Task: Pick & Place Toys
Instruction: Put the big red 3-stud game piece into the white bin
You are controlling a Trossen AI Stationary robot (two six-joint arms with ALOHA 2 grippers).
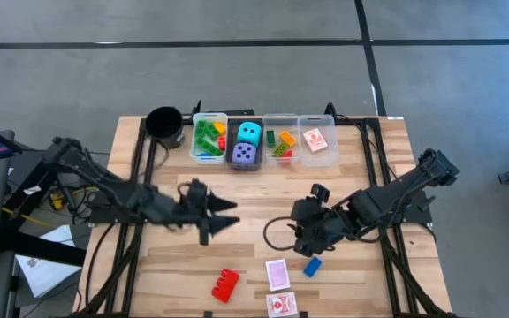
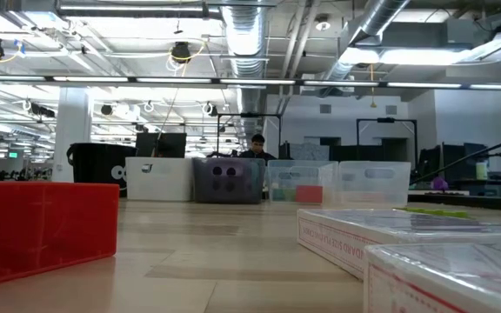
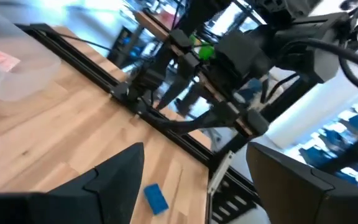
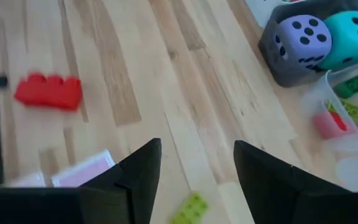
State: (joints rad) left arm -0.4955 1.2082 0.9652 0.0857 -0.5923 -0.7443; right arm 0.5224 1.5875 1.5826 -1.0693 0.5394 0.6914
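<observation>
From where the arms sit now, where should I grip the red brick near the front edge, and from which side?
Grip the red brick across its two long flat sides, coming straight down from above. It lies flat and tilted on the bare wood, studs along one long edge, with open table all round and the nearest card well clear. The left gripper, open and empty, looks the closer one.

The high camera looks down at an angle on most of the table [image 1: 352, 185]. The low camera sits at tabletop height, close behind the red brick [image 2: 42, 228], facing the far bins [image 2: 372, 183]. Each wrist camera looks past its own fingers; the right wrist view shares that red brick [image 4: 48, 91] and the purple die [image 4: 303, 38].
</observation>
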